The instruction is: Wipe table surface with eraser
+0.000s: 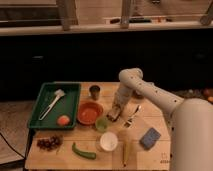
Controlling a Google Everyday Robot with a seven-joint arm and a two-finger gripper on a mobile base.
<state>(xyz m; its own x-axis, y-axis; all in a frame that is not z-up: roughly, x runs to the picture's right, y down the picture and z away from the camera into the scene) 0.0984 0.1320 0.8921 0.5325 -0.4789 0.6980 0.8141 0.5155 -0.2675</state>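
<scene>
Hanging over the middle of the table surface (150, 120), the gripper (114, 115) is pointing down between the orange bowl (90, 112) and the fork (132, 116), close to a small green cup (102, 123). I cannot tell whether it is wide, narrow or gripping anything. The blue eraser (150, 138) is lying toward the front right, apart from the gripper. A green tray (75, 106) is sitting at the left.

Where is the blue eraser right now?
In the camera view the blue eraser lies at the lower right of the table surface, right of the white cup; the gripper is by the green cup.
</scene>
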